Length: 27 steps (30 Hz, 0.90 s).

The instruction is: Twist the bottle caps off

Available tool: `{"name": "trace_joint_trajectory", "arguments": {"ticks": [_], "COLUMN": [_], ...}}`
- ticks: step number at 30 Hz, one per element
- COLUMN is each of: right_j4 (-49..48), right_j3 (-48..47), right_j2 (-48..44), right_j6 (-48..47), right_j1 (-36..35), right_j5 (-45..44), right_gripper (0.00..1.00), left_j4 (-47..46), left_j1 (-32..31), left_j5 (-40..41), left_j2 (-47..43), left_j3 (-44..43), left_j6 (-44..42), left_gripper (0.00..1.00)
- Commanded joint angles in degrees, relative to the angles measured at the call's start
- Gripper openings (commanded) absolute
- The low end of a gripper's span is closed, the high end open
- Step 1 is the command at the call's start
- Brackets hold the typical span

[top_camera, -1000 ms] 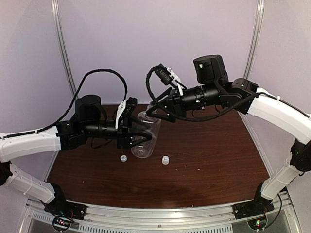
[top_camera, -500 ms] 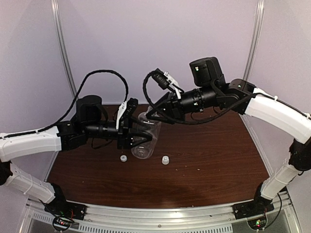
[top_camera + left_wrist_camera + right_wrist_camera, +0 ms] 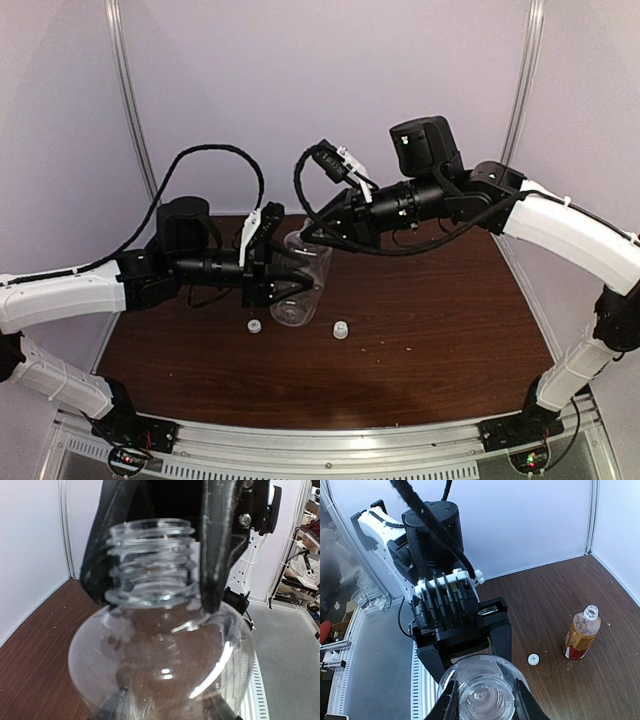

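Note:
The clear bottle (image 3: 300, 285) is held above the table, and my left gripper (image 3: 285, 285) is shut on its body. In the left wrist view its threaded neck (image 3: 150, 560) is bare and open, and my left fingers (image 3: 112, 710) show dimly through the plastic. My right gripper (image 3: 305, 240) is shut on that neck, one finger on each side, as the right wrist view (image 3: 482, 700) shows. Two whitish caps (image 3: 254, 326) (image 3: 341, 330) lie on the table below. The amber bottle (image 3: 580, 635) stands upright with its neck uncapped, and one cap (image 3: 534, 659) lies beside it. The amber bottle is hidden in the top view.
The brown table (image 3: 430, 330) is closed in by pale walls at the back and both sides. A metal rail (image 3: 330, 440) runs along the near edge. Black cables (image 3: 215, 155) loop above both wrists.
My right gripper has closed on the clear bottle's neck. The left gripper, the bottle and both caps have stayed put.

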State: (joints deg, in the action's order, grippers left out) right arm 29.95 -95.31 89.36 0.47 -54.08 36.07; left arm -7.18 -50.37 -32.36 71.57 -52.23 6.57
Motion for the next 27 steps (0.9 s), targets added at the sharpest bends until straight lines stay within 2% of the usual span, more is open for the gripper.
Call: {"name": "trace_joint_trajectory", "arguments": {"ticks": [1, 3, 7, 8, 13, 18, 27], "right_j4": [0.4, 0.4, 0.9, 1.0, 1.5, 1.9, 1.1], "right_j3": [0.0, 0.0, 0.4, 0.6, 1.4, 1.8, 2.2], "right_j2": [-0.7, -1.0, -1.4, -1.5, -2.1, -1.8, 0.9], "right_j6": [-1.4, -1.5, -1.7, -1.7, -1.9, -0.5, 3.0], "right_j1": [-0.4, -0.4, -0.4, -0.3, 0.0, 2.1, 6.2], "right_j5": [-1.6, -2.0, -3.6, -4.2, -8.1, -16.0, -30.1], "right_gripper": [0.0, 0.0, 0.0, 0.0, 0.0, 0.0, 0.0], "left_j4": [-4.6, -4.1, -2.1, -1.5, 1.6, 5.4, 6.8], "left_j1": [-0.3, -0.3, -0.3, -0.3, -0.2, -0.2, -0.2], "left_j5": [4.5, 5.6, 7.9, 8.3, 11.7, 17.7, 33.3], "left_j2": [-1.8, -1.8, -2.0, -2.2, -4.1, -7.1, -14.9], "left_j3": [-0.4, -0.6, -1.4, -1.5, -1.7, -1.5, 2.0], "left_j6": [1.7, 2.3, 2.6, 2.7, 1.7, 0.5, 1.5], "left_gripper": [0.47, 0.58, 0.92, 0.97, 0.98, 0.98, 0.98]}}
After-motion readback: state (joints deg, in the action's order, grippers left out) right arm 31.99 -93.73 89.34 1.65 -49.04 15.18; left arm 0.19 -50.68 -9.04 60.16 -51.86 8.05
